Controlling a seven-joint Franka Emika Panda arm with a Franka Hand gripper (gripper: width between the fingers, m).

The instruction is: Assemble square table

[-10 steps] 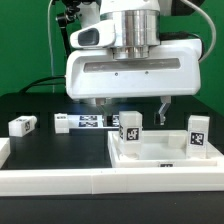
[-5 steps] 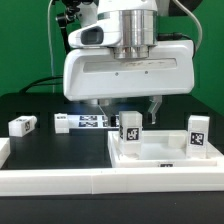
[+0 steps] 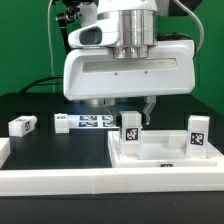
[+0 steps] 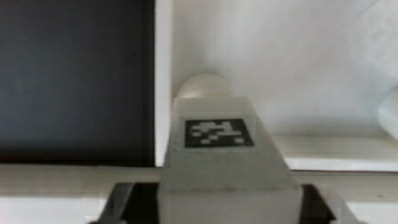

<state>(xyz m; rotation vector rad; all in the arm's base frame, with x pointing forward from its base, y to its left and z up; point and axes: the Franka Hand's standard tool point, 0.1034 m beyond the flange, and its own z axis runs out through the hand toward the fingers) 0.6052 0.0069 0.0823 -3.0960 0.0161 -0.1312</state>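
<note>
Gripper (image 4: 217, 205) — narrower now — astride leg (image 4: 219, 135)

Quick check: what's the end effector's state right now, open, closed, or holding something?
End effector: fingers on either side of an upright table leg; whether they are clamped on it cannot be told.

You see the marker board (image 3: 88, 122) lying flat on the black table (image 3: 35, 105), the white border wall (image 3: 60, 182) along the front edge, and a green backdrop (image 3: 20, 40) behind.
</note>
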